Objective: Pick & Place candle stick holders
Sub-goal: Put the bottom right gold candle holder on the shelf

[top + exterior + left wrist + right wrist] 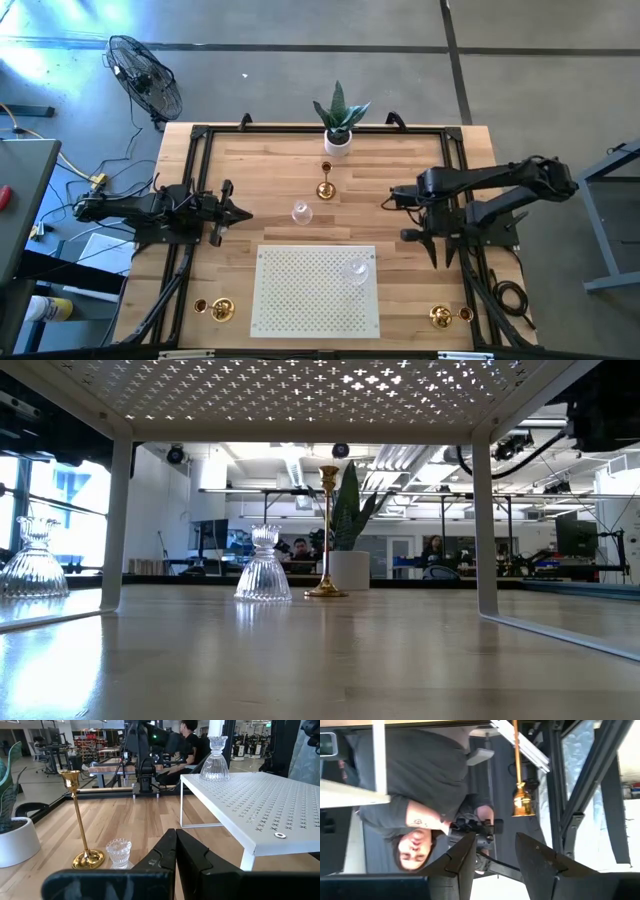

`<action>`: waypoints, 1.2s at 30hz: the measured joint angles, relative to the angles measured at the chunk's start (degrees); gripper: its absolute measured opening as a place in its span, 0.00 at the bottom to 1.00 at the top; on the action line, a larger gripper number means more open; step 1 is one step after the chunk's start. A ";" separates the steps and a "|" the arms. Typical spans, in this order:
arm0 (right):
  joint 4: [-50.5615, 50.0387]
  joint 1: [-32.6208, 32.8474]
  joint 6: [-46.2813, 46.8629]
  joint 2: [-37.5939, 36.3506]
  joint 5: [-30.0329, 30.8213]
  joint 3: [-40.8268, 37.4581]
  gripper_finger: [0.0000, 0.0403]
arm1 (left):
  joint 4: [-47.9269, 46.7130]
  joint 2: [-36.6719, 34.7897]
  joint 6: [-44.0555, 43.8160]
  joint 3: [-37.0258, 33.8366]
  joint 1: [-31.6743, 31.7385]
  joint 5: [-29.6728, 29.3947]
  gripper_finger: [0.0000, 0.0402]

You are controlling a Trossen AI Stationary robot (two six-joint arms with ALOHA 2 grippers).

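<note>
Fingers on your left gripper (243, 213) sit pressed together with nothing between them, at the table's left side. Your right gripper (391, 197) holds its fingers apart, empty, over the table's right half. One clear glass holder (357, 269) stands on the white perforated raised stand; another glass holder (301, 211) stands just beside the tall brass holder (325, 188), in front of the potted plant (339, 120). Two brass holders (220, 310) (440, 317) stand near the table's front corners. You have no readable writing anywhere.

table (420, 290): pale wood, smooth | raised stand: white, matt, perforated | candle stick holders (325, 186): shiny brass, clear ribbed glass
</note>
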 joint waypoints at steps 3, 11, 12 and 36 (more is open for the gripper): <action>-0.09 1.93 1.71 0.00 -0.28 -0.58 0.32 | 0.00 0.01 0.00 0.00 -0.01 0.00 0.00; 4.61 6.91 7.43 0.00 -1.95 -1.17 0.32 | 0.00 0.00 -0.01 0.00 -0.01 0.01 0.00; 5.14 7.34 8.08 0.01 -1.77 -1.17 0.32 | 0.00 0.02 0.01 0.01 -0.01 0.01 0.00; 27.85 12.79 26.85 -0.11 -4.98 -9.28 0.31 | -0.01 0.01 0.00 -0.01 -0.01 0.02 0.00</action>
